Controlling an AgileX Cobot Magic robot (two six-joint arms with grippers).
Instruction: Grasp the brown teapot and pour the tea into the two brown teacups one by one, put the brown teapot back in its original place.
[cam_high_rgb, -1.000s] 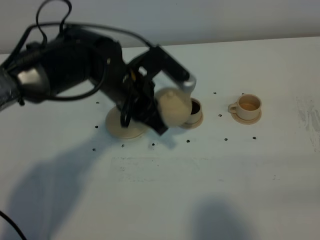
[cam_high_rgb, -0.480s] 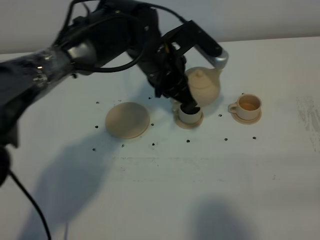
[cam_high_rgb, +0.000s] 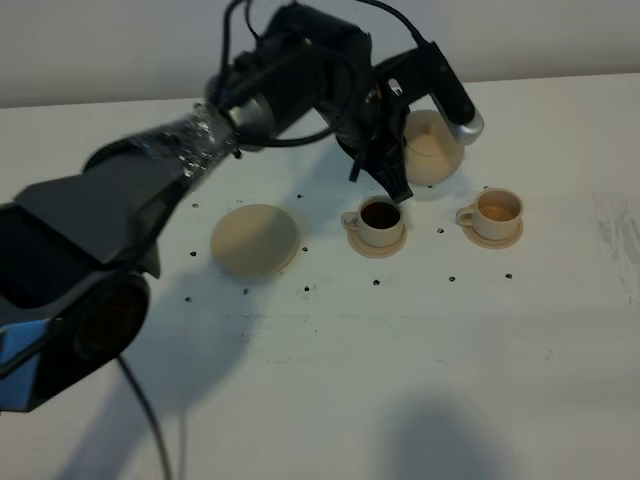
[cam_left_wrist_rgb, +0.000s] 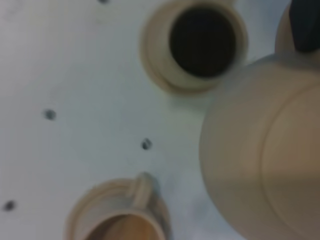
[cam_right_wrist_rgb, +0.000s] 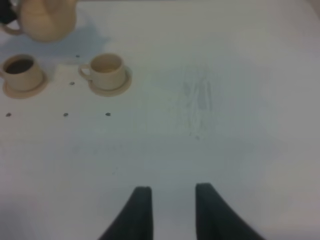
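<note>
My left gripper is shut on the brown teapot and holds it in the air behind the two teacups, between them. The teapot fills the right part of the left wrist view and shows in the right wrist view. The left teacup on its saucer holds dark tea; it also shows in the right wrist view. The right teacup on its saucer looks pale inside. The big round saucer plate lies bare to the left. My right gripper is open and empty, out of the exterior view.
The white table carries several small dark dots around the cups, such as one in front. A scuffed patch marks the right side. The left arm stretches across from the left.
The left gripper has carried the teapot from the plate, past the left cup, to the right. The left cup now shows dark tea and the plate is bare.
</note>
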